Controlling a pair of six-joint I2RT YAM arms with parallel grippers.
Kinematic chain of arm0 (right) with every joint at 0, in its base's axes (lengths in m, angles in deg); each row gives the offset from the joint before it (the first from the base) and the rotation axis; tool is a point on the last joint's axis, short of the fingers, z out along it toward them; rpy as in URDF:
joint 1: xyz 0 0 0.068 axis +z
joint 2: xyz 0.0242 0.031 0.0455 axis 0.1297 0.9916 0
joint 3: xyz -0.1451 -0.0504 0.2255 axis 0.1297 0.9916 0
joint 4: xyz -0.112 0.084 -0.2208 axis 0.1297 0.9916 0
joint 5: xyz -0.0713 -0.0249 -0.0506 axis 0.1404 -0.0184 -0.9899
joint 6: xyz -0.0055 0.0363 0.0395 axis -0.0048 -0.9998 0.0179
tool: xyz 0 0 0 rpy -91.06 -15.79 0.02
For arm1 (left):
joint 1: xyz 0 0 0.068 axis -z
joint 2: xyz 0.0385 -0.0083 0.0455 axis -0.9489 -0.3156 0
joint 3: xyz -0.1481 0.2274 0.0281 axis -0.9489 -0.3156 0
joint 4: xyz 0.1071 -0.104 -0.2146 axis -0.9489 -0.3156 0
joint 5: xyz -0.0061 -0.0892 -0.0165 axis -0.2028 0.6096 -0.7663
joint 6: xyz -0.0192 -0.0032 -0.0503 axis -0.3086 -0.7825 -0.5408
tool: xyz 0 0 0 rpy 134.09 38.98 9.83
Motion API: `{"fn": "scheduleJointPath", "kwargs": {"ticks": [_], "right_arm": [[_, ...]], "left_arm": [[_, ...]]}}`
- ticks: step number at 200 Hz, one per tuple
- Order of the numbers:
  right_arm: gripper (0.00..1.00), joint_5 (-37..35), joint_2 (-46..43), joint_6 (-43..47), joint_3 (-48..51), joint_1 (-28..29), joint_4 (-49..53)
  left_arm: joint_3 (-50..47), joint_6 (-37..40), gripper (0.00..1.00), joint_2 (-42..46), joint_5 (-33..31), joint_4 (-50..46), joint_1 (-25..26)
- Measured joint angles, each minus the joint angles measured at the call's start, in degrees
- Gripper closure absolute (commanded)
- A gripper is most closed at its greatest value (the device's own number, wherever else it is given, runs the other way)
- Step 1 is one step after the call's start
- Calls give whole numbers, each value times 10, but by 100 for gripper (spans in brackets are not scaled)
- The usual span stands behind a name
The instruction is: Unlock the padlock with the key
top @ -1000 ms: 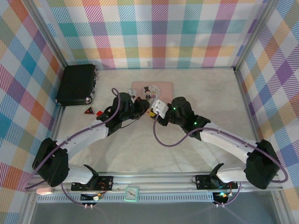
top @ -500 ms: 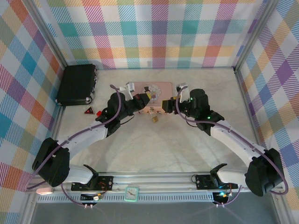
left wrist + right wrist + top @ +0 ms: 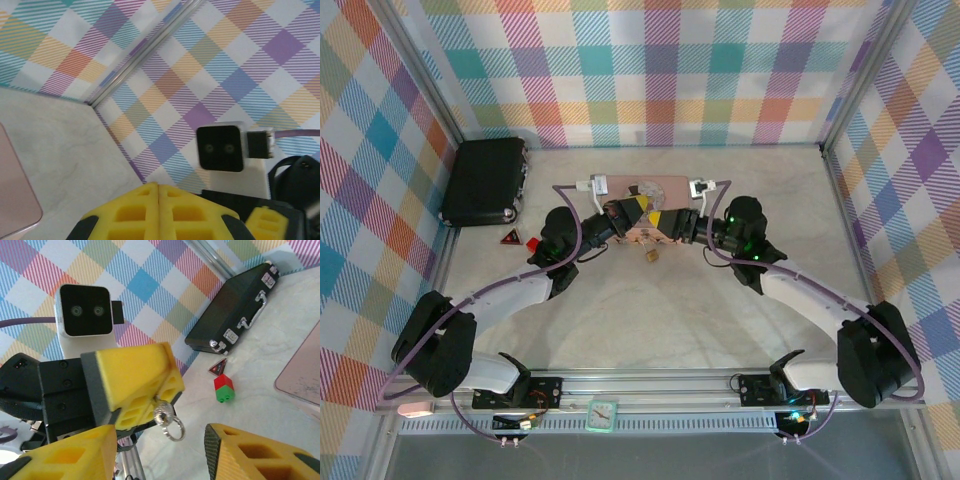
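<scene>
My left gripper (image 3: 638, 210) (image 3: 159, 192) hovers at the front edge of the pink tin, its yellow fingers pressed together. The right wrist view shows them shut on the key (image 3: 164, 413); its silver head and small ring stick out below the fingertips. Facing it from the right, my right gripper (image 3: 667, 222) (image 3: 160, 452) is open, one finger on each side below the key and not touching it. The brass padlock (image 3: 648, 256) lies loose on the table just in front of both grippers.
A pink tin (image 3: 670, 188) (image 3: 12, 200) lies behind the grippers. A black case (image 3: 485, 180) (image 3: 232, 310) sits at the back left. In front of it are a red-and-green block (image 3: 532, 241) (image 3: 223, 388) and a red triangle (image 3: 510, 237) (image 3: 218, 367). Checked walls enclose the table.
The grippers, which met over the padlock a second ago, have parted and swung back toward the tin. The padlock now lies on the table. The right gripper has turned to face the left one.
</scene>
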Motion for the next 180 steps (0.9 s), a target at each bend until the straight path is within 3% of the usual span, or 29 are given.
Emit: {"fn": "scheduleJointPath", "kwargs": {"ticks": [78,135,180], "right_arm": [[73,37,45,-52,10,0,-116],[57,51,69,-72,10,0,-164],[56,43,70,-69,20,0,-161]], "left_arm": [[-25,-11,100,0,0,19,2],[-28,-13,100,1,-7,18,4],[-30,-22,100,9,-11,20,5]]}}
